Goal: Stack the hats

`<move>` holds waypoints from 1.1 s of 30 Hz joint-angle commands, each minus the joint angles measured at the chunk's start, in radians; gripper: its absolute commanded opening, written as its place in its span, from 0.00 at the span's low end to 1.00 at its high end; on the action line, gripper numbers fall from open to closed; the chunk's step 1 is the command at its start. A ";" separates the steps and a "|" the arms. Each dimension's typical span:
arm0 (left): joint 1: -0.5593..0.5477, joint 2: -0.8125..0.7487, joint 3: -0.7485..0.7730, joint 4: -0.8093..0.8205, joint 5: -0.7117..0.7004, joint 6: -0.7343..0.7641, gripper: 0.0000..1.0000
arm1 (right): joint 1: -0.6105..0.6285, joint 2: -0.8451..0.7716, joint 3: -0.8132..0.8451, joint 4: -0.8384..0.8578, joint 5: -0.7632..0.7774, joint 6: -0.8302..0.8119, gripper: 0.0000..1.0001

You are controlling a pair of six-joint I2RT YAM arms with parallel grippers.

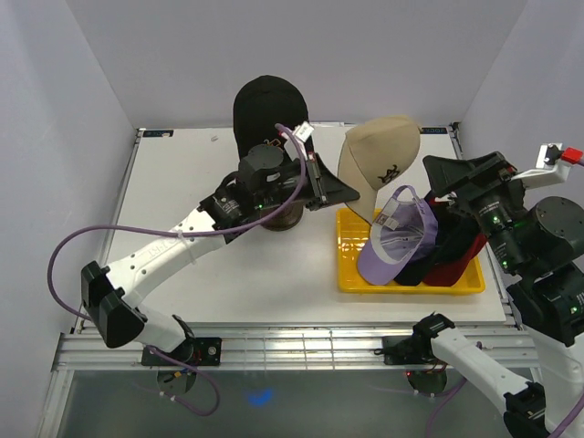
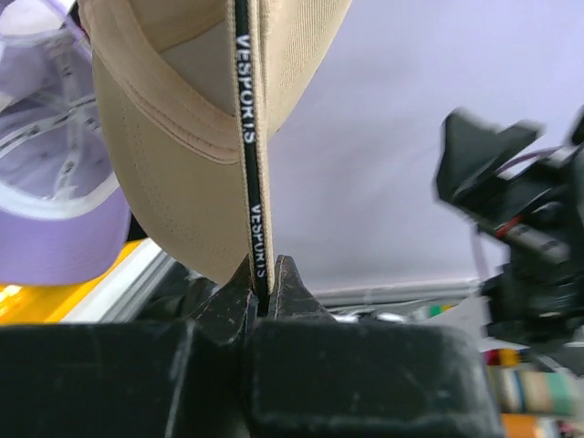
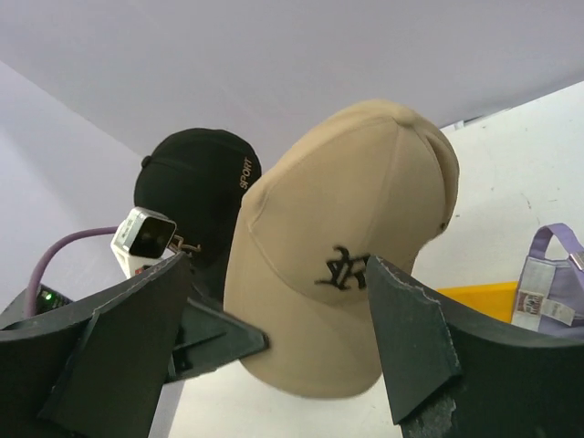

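Brim of tan cap point(image 1: 381, 155) pinched in my left gripper point(image 1: 351, 193), above far corner of yellow tray point(image 1: 411, 290), my right gripper point(image 1: 449, 190) spread wide over its right end.

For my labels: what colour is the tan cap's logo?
Black logo on the tan cap; best in right wrist view.

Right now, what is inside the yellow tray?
A lavender cap, a dark cap and a red cap lie overlapping in the yellow tray. Anything beneath them is covered.
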 commanded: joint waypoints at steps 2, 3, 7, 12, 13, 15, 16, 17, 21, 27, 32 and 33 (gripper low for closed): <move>0.101 -0.030 -0.014 0.362 0.094 -0.285 0.00 | 0.004 -0.055 0.006 0.090 0.033 0.051 0.82; 0.112 -0.018 0.015 0.389 0.094 -0.314 0.00 | 0.004 -0.066 0.007 0.093 0.039 0.054 0.82; 0.155 0.059 0.123 0.540 0.058 -0.472 0.00 | 0.004 -0.061 0.007 0.096 0.038 0.063 0.82; 0.210 0.166 0.280 0.653 -0.066 -0.684 0.00 | 0.004 -0.050 -0.035 0.104 0.004 0.100 0.82; 0.228 0.171 0.306 0.659 -0.092 -0.713 0.00 | 0.004 -0.049 -0.044 0.107 0.002 0.104 0.82; 0.250 0.148 0.282 0.685 -0.202 -0.808 0.00 | 0.004 -0.049 -0.072 0.113 -0.005 0.115 0.82; 0.277 0.136 0.247 0.702 -0.234 -0.836 0.00 | 0.003 -0.049 -0.078 0.113 -0.008 0.124 0.82; 0.296 0.126 0.242 0.705 -0.253 -0.856 0.00 | 0.003 -0.047 -0.084 0.118 -0.013 0.127 0.82; 0.388 0.106 0.260 0.705 -0.233 -0.913 0.00 | 0.004 -0.046 -0.104 0.118 -0.022 0.127 0.82; 0.468 0.050 0.153 0.768 -0.186 -0.996 0.00 | 0.004 -0.026 -0.130 0.133 -0.050 0.133 0.82; 0.522 0.016 0.072 0.832 -0.127 -1.039 0.00 | 0.004 0.014 -0.147 0.175 -0.102 0.141 0.82; 0.526 0.011 0.061 0.844 -0.103 -1.055 0.00 | 0.004 0.025 -0.141 0.179 -0.125 0.141 0.82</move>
